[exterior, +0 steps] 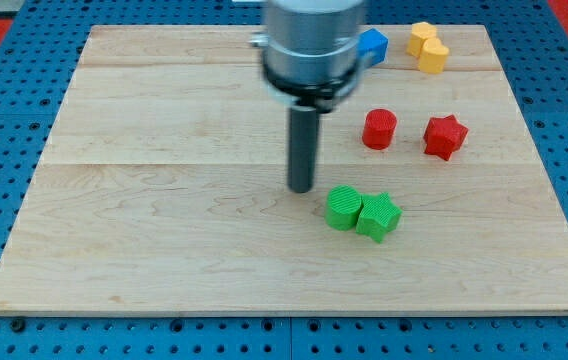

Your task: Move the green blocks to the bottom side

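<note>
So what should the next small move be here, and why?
Probably slide my tip toward the view's right and slightly up, to get above the touching green cylinder and green star. It now sits at their upper left, so pushing would send them right, not down.

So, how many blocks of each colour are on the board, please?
Green: 2, a cylinder and a star
Red: 2, a cylinder and a star
Yellow: 2
Blue: 1
Total: 7
</note>
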You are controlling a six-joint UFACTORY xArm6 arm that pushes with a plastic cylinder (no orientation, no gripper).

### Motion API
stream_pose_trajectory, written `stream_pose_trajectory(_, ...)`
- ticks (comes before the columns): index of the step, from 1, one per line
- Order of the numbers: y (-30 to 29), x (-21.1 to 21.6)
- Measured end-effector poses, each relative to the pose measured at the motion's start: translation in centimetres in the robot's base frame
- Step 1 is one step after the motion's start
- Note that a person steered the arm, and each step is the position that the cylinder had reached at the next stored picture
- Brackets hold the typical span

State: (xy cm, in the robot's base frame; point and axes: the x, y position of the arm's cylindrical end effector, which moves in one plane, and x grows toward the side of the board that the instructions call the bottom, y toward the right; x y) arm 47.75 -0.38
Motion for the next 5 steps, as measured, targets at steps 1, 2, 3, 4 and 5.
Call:
stream_pose_trajectory(1,1.6,0.6)
stream_pose_trajectory(2,7.0,1.7)
stream_pose_trajectory(3,5.3,2.6)
stream_pose_trajectory(4,2.5,2.7)
stream_pose_trajectory(5,2.1,3.9)
